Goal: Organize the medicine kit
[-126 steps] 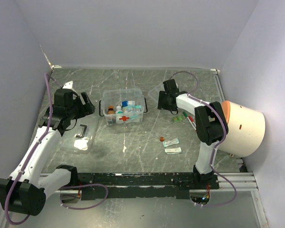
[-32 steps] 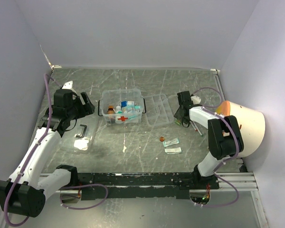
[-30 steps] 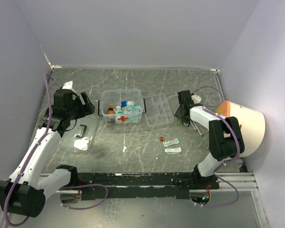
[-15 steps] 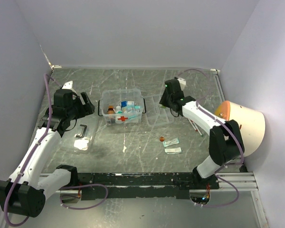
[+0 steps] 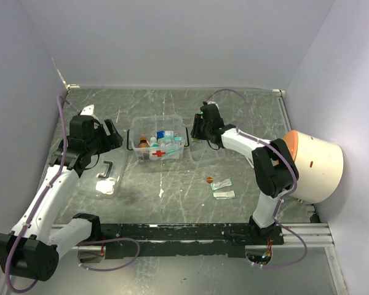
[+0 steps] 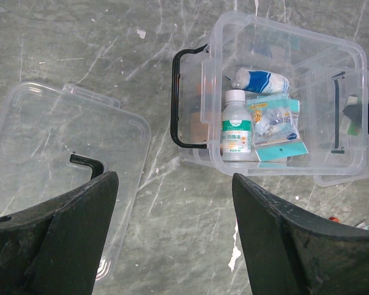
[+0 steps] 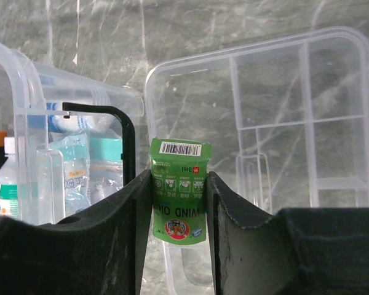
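Top external, marbled table (image 5: 184, 196), lavender walls (image 5: 172, 43), left end effector (image 6: 173, 179) spread, right end effector (image 7: 179, 185) pinching green packet (image 7: 178, 157)

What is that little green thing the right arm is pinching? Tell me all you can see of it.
A small flat green packet, glossy, with a white barcode label at its top edge, upside-down white print and a round red picture low down. It stands upright, clamped on both sides by the fingers of the right gripper, in front of the compartmented tray at its left edge, beside the black handle of the medicine kit.
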Motion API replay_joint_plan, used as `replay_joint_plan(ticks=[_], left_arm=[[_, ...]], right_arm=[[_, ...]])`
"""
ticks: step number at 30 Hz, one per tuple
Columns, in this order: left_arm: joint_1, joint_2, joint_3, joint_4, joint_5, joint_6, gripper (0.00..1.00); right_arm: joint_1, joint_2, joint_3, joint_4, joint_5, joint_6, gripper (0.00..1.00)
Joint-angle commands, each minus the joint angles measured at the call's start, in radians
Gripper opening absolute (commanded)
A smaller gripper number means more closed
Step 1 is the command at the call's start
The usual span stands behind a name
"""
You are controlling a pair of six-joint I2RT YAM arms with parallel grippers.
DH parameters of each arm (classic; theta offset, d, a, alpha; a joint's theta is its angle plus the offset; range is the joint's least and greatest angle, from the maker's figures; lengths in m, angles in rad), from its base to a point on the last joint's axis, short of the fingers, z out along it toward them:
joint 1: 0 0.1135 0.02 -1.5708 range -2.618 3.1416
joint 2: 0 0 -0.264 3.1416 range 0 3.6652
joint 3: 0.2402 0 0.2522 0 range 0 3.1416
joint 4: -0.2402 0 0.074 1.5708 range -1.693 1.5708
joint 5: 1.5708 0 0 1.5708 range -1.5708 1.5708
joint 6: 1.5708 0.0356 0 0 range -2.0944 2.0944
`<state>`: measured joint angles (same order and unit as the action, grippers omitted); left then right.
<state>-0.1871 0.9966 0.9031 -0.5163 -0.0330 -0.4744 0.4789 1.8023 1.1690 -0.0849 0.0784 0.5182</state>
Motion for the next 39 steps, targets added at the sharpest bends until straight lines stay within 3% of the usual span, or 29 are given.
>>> replay_joint_plan(ticks=[1,11,22,29,39], left_arm=[[-0.008,-0.005,-0.007,0.033,-0.018,0.015,0.85],[-0.008,-0.004,-0.007,0.033,-0.017,0.015,0.85],[-0.008,-0.005,-0.008,0.035,-0.010,0.010,0.86],[-0.008,-0.008,-0.009,0.041,0.008,0.014,0.85],[-0.008,-0.030,-0.012,0.061,0.065,0.021,0.84]], right_arm=[[-0.001,0.044,0.029,0.072,-0.101,-0.070,0.38],[-0.006,0.106,0.040,0.035,-0.078,-0.075,0.41],[-0.012,0.054,0.060,-0.058,-0.041,-0.072,0.50],[-0.022,-0.167,-0.058,-0.136,0.077,0.080,0.50],[-0.031,-0.502,-0.362,-0.321,0.211,0.445,0.43]])
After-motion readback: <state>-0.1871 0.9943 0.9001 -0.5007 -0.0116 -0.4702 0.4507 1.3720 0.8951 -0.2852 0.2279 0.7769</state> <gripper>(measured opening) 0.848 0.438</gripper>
